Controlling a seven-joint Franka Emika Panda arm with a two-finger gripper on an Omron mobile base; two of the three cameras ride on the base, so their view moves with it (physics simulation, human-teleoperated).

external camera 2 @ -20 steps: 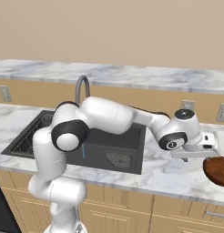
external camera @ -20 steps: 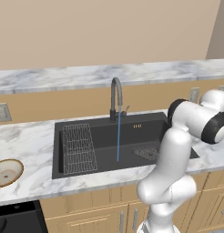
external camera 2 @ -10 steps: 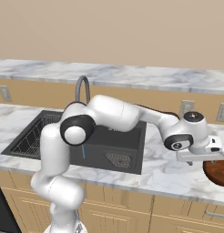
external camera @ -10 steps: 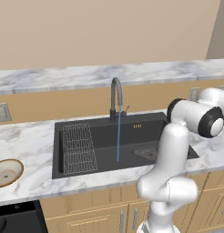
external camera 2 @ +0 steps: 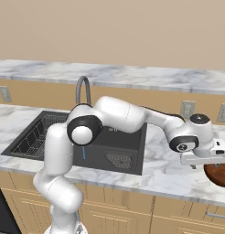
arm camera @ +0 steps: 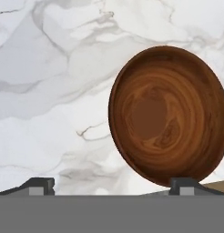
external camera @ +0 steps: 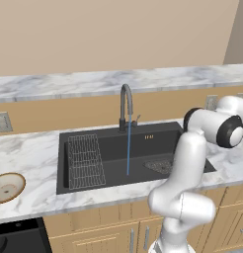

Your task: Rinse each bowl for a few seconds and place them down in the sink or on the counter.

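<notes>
Step now: getting to the reddish-brown bowl (arm camera: 167,113) so it can be picked up. Nothing looks rinsed yet, I think.
Next move: the gripper (arm camera: 113,184) needs to go lower and slide over so one finger goes inside the bowl's rim and one outside. Then it can pinch, lift, and carry the bowl to the water.
Arm pose: stretched far out to the robot's right, over the worktop (external camera 2: 169,171), with the hand pointing down.
Gripper: wide open, holding nothing. Its tips hang above the marble, with one tip close to the bowl's edge.
Reddish-brown bowl: sits on the worktop to the right of the sink (external camera 2: 109,157), well apart from it, near the worktop's front edge.
Tan bowl (external camera: 8,187): sits on the worktop on the other side of the sink, near the front edge.
Tap (external camera: 125,106): a thin blue stream runs down into the black sink.
Wire rack (external camera: 85,160): lies in the left part of the sink.
</notes>
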